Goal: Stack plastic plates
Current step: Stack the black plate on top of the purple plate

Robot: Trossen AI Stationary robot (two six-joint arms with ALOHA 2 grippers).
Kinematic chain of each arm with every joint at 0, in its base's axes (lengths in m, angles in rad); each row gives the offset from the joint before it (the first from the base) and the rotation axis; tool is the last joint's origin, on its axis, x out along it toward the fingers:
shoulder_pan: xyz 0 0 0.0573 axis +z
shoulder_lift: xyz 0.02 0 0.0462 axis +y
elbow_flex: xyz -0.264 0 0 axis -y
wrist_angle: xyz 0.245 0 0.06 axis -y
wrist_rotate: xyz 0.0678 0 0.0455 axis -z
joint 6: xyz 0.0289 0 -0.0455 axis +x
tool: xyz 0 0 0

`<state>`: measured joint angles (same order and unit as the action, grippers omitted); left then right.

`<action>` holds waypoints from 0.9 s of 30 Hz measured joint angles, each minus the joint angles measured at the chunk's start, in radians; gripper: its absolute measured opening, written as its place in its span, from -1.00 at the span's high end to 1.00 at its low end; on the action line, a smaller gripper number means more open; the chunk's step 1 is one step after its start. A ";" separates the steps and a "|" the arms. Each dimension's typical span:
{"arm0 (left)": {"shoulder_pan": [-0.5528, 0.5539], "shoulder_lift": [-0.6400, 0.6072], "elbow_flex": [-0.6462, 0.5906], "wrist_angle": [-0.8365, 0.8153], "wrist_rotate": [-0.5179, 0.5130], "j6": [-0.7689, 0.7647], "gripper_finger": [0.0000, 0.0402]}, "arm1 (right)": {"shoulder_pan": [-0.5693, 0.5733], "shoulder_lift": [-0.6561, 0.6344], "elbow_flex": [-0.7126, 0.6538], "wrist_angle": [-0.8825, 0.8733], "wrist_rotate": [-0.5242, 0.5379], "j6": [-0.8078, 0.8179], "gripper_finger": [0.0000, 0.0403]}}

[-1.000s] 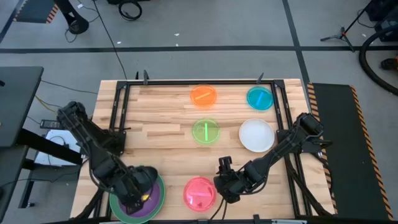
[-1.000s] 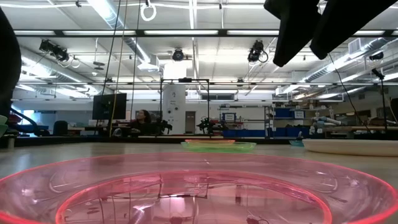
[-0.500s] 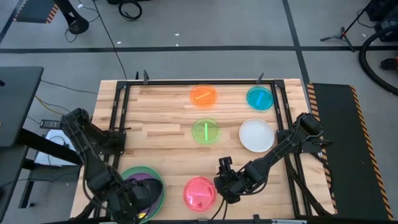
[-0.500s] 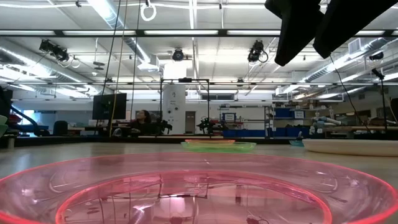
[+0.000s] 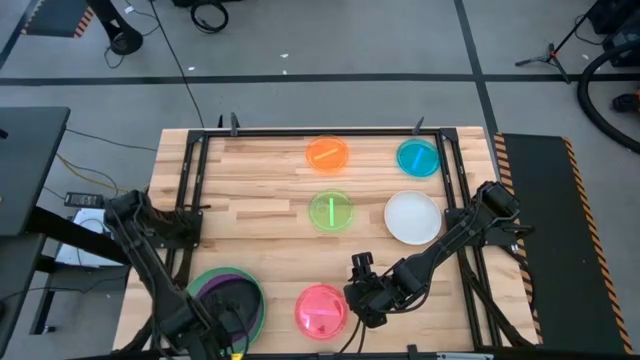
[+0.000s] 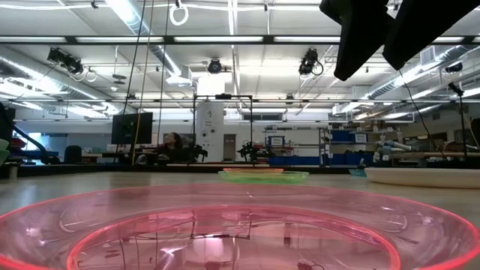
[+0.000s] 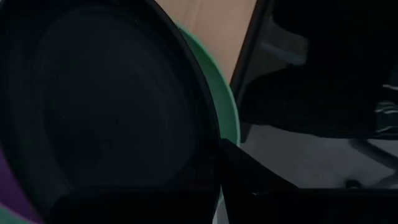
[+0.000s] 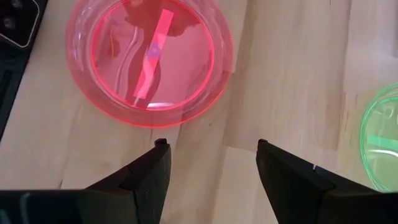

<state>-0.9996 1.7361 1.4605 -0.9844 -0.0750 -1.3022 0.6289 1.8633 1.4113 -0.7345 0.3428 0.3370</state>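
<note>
Currently the wooden slatted tabletop [image 5: 260, 190] carries a stack at its near left corner: a large round green plastic plate [image 5: 256, 313] at the bottom and a purple plastic plate [image 5: 215, 287] showing as a crescent inside it, with a medium black plastic plate [image 5: 236, 300] held over them by the left hand. Taking that stack as the landmark, the small translucent pink plastic plate [image 5: 321, 310] lies just to its right along the near edge, apart from it. The small translucent lime plastic plate [image 5: 330, 211] sits farther back from the pink one, and the round white plastic plate [image 5: 413, 217] lies to the lime plate's right. At the far edge, well away from the stack, are the small translucent orange plastic plate [image 5: 327, 153] and, to its right, the small translucent cyan plastic plate [image 5: 418, 158]. The left hand [image 5: 215, 340] is at the near edge of the stack, partly over the tabletop's edge; its fingers are together. The right hand [image 8: 211, 163] hovers just beside the pink plate on the side away from the stack, its fingers spread apart and holding nothing.
</note>
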 joint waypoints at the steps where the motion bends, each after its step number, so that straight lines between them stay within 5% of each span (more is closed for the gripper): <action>1: -0.004 0.008 0.000 0.000 0.000 0.002 0.92 | 0.000 0.000 0.000 0.000 0.002 0.000 -0.20; 14: -0.076 0.019 0.000 0.000 -0.046 -0.100 0.92 | 0.016 0.000 0.000 -0.033 0.222 -0.191 -0.18; 20: -0.087 0.019 0.000 0.000 -0.128 -0.092 0.86 | -0.007 0.000 0.000 -0.322 0.097 0.130 -0.18; 27: -0.087 0.019 0.000 -0.009 -0.158 -0.098 0.77 | -0.063 -0.001 -0.008 -0.734 0.084 0.565 -0.18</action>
<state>-1.0866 1.7554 1.4605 -0.9937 -0.2329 -1.3998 0.5663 1.8626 1.4035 -1.4685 0.4265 0.9023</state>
